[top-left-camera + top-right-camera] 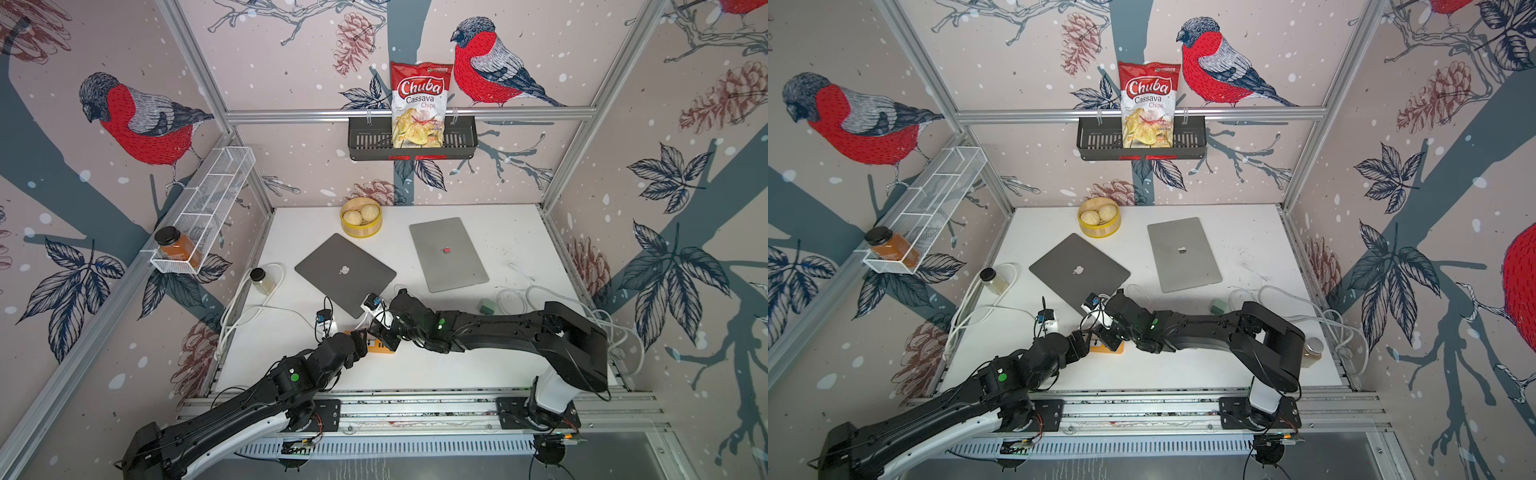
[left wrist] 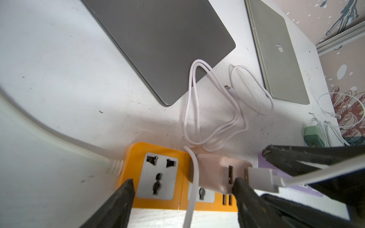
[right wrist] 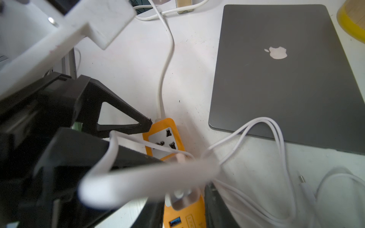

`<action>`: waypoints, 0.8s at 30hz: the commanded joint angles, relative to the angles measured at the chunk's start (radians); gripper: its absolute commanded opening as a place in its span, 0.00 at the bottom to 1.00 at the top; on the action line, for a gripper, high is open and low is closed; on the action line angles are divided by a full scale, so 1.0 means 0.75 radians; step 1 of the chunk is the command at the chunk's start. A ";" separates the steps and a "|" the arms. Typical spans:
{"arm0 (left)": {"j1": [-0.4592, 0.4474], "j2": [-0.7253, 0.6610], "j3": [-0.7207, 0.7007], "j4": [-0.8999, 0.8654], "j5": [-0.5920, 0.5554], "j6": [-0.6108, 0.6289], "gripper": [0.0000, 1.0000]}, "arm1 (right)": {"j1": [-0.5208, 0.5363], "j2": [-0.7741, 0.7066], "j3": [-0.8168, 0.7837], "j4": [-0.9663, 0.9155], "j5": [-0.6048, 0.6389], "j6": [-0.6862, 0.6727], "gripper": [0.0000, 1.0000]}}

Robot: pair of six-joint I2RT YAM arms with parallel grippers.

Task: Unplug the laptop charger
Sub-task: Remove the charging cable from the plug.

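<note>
Charger (image 2: 213, 171), plugged in, atop power strip (image 2: 134, 154). Left gripper (image 2: 183, 180) wide astride it. Right gripper (image 2: 264, 175) around cable (image 2: 316, 171), grip unclear; tugging may drag power strip.

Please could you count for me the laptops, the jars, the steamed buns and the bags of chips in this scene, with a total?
Laptops: 2 (dark grey laptop, silver laptop)
Jars: 3 (table jar, shelf jar, jar beside the right arm)
Buns: 2
Chip bag: 1
Total: 8
</note>
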 commanded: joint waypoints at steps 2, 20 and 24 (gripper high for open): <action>0.007 0.030 0.000 -0.021 0.021 -0.001 0.78 | -0.001 0.003 0.015 0.024 -0.026 -0.011 0.31; 0.014 0.012 -0.017 -0.047 0.027 -0.020 0.78 | 0.004 0.009 -0.017 0.012 -0.035 -0.009 0.17; 0.015 0.020 -0.019 -0.043 0.031 -0.023 0.78 | 0.008 0.003 -0.014 0.010 -0.029 -0.018 0.15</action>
